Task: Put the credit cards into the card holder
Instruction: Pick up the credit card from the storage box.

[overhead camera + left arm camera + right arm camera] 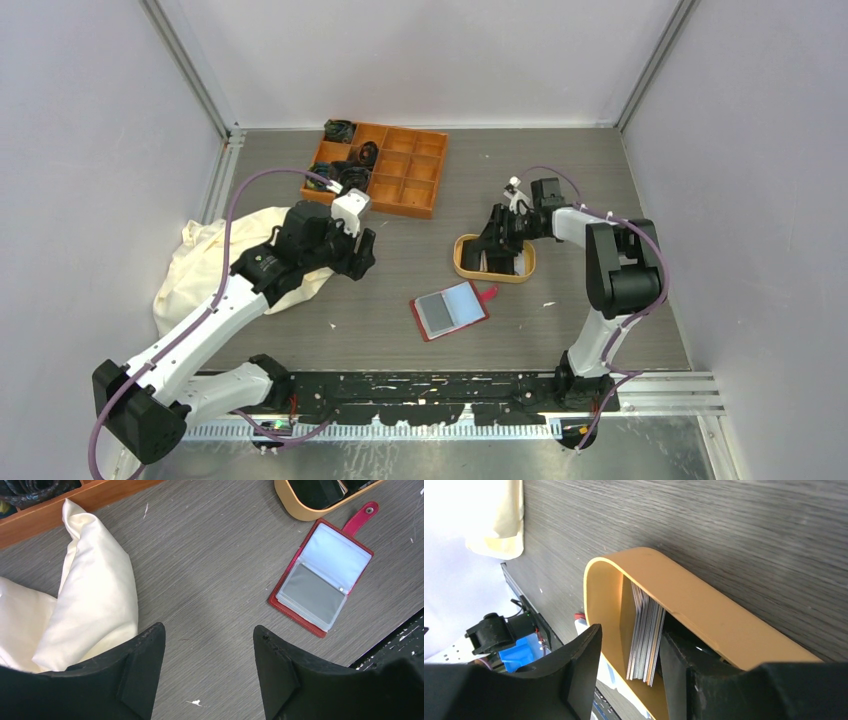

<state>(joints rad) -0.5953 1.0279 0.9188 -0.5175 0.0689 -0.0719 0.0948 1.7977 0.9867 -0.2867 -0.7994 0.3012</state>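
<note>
**A:** What does the right wrist view give that the overhead one misses?

**B:** The credit cards. They are a stack standing on edge inside the tan oval tray, at its rounded end. From above, the right hand hides them.

**A:** Has that hand got hold of them?

**B:** No. Its jaws stand partly apart with the stack between them. One finger is against the cards. The other is by the tray's end wall, with a gap to the stack.

**A:** And the card holder?

**B:** The red card holder lies open and flat just beside the tray, on the side toward the arm bases. Its snap tab points at the tray.

**A:** The left hand?

**B:** The left hand is wide open and empty, well left of the tray, next to a white cloth. Bare surface runs from it to the tray.
</note>
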